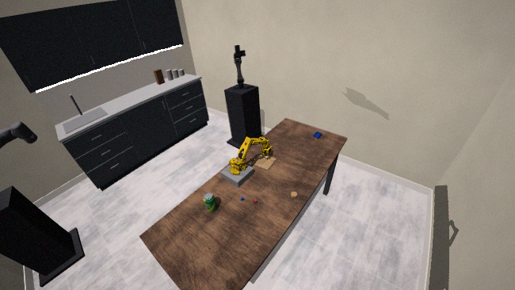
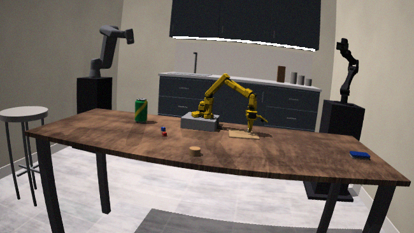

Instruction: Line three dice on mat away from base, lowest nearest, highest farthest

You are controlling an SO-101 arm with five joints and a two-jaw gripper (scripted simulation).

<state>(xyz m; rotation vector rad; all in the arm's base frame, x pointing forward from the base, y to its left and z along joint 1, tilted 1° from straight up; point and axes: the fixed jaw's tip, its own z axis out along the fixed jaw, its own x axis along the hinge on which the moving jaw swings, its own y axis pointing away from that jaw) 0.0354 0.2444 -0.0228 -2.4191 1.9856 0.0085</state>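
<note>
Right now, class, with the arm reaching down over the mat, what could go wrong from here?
1. The tool is empty and low above the mat; going too low might bump it.
2. The blue die and red die sit close together, so grasping one may nudge the other.
</note>
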